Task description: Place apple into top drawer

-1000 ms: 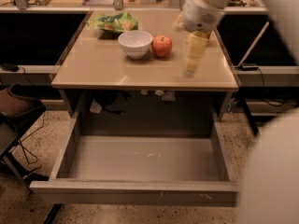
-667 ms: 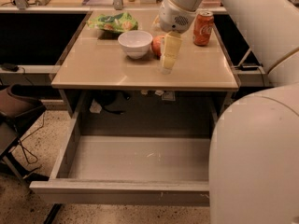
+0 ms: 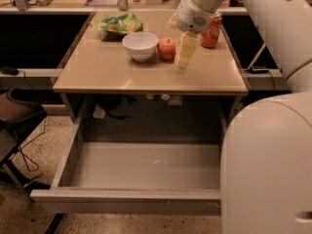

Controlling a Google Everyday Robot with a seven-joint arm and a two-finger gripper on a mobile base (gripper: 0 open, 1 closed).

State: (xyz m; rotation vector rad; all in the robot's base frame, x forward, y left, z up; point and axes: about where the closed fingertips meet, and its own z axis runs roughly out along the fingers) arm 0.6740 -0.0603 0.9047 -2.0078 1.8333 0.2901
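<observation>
The apple [image 3: 167,48], small and red-orange, sits on the tan table top [image 3: 112,72] between a white bowl [image 3: 140,45] and my gripper. My gripper [image 3: 181,62] hangs down from the white arm, just right of the apple and close to it, its tip well above the table surface. It holds nothing that I can see. The top drawer [image 3: 146,167] is pulled wide open below the table, its grey floor bare, its scuffed front panel [image 3: 126,201] nearest the camera.
A red soda can [image 3: 211,33] stands right of the gripper, behind the arm. A green chip bag [image 3: 117,23] lies at the back left. My large white arm housing [image 3: 268,169] fills the lower right. A chair [image 3: 14,116] stands at the left.
My gripper swung left from the table's right side to the apple, briefly covering it, and now sits just right of it. The soda can came into view.
</observation>
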